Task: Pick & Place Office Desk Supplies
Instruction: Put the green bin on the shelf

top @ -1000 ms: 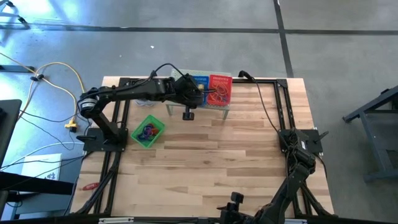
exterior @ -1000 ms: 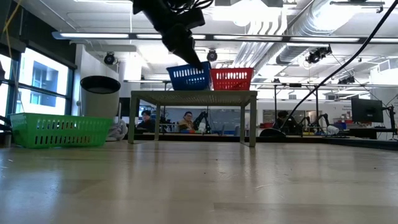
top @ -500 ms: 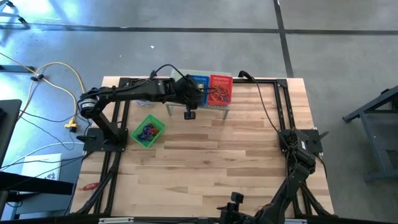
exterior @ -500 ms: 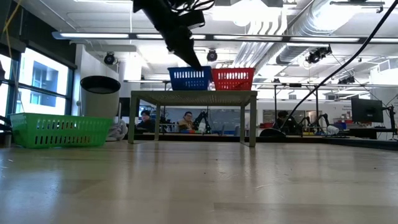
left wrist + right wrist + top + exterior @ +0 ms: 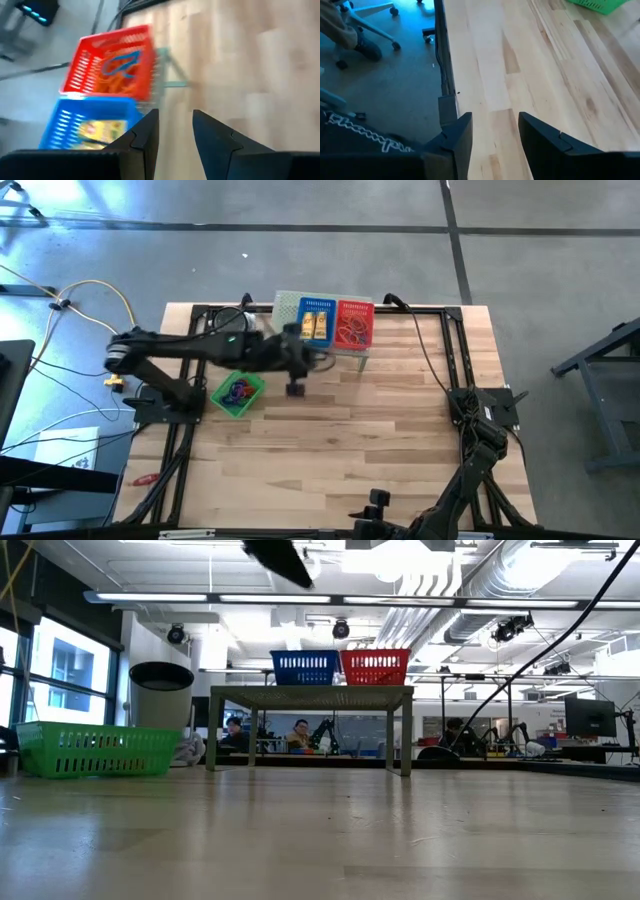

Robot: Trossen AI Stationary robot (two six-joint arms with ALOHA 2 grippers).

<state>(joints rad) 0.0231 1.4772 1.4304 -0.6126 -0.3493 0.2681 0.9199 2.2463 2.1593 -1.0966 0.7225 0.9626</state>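
Above the far left part of the table (image 5: 400, 430), the left arm stretches out nearly flat, its gripper (image 5: 296, 387) hanging over bare wood just in front of a low stand (image 5: 310, 695) and beside a green basket (image 5: 238, 392). In the left wrist view its two dark fingers (image 5: 145, 132) stand a little apart with nothing between them. The right arm is folded at the near right corner, its gripper (image 5: 492, 132) well above the table edge, fingers parted and empty. The supplies are small loose pieces sorted by kind. On the stand sit two baskets side by side and touching: a blue basket (image 5: 316, 322) holding yellow blocks (image 5: 315, 327), and a red basket (image 5: 354, 324) holding a tangle of thin red band loops (image 5: 352, 330), with a blue loop (image 5: 125, 62) lying on top of them in the left wrist view. The green basket rests on the table itself, turned at an angle, and holds a small heap of blue, purple and red loops (image 5: 236, 390). From table height, the blue and red baskets stand level on the stand, and the green basket is at the left edge.
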